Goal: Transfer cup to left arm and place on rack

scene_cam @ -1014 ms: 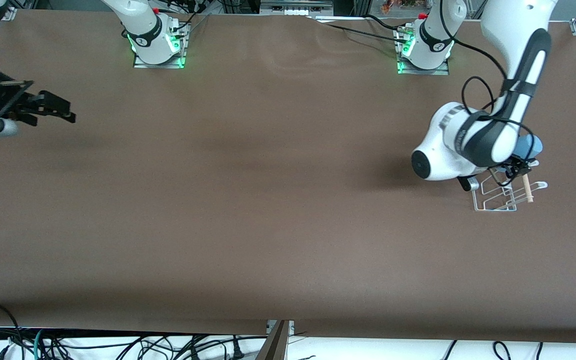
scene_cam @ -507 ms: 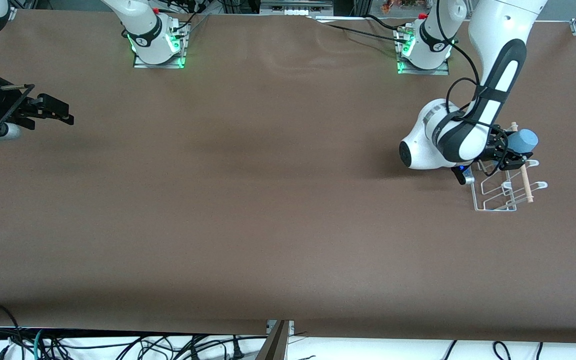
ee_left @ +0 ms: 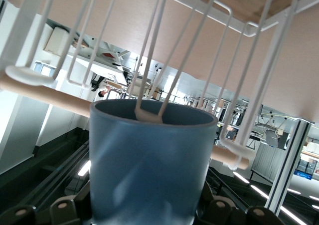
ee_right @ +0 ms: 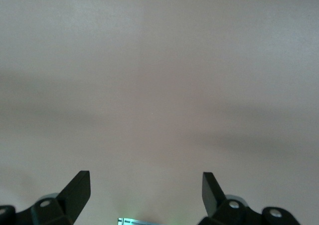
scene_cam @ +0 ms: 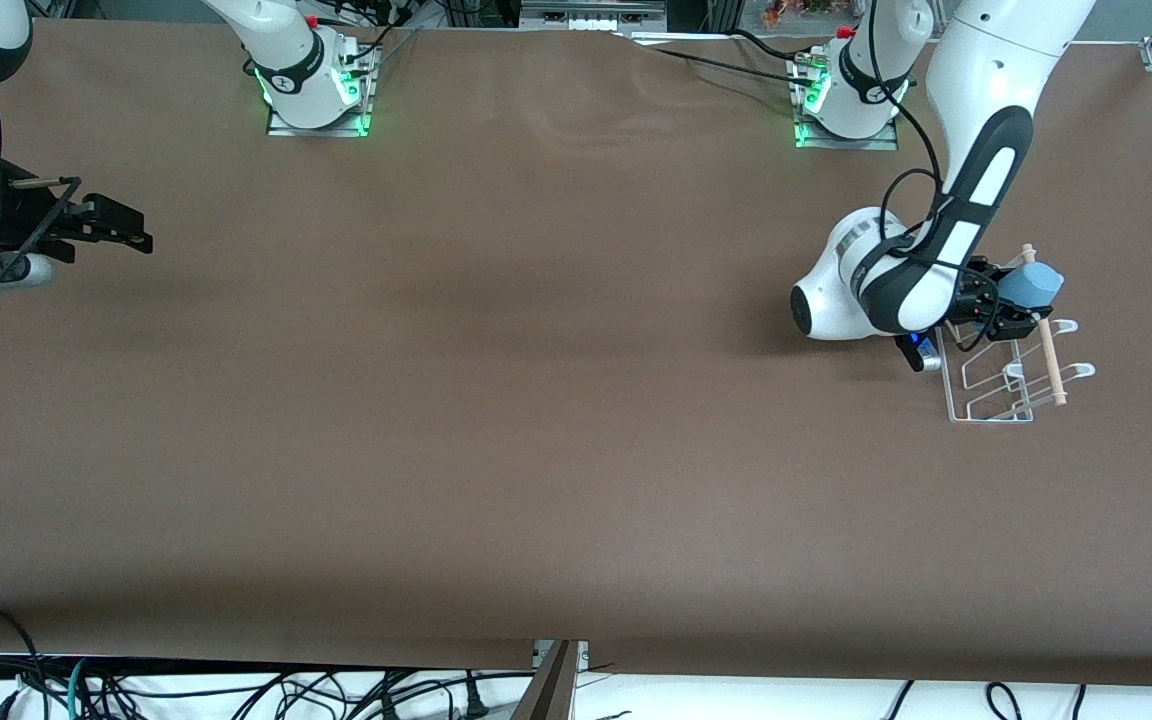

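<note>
Cup [scene_cam: 1030, 286]: light blue, clamped in my left pincer [scene_cam: 998, 308], held over the white wire rack [scene_cam: 1011, 375] at the left arm's end of the desk [scene_cam: 536, 420]; a rack peg pokes into its mouth. Right pincer [scene_cam: 121, 225]: spread wide, empty, waiting over the right arm's end.

1. A brown counter [scene_cam: 496, 400] fills the front view.
2. Tangled black cables [scene_cam: 236, 690] lie below its nearest edge.
3. Colourful things [scene_cam: 786, 12], perhaps boxes, stand above its top edge.
</note>
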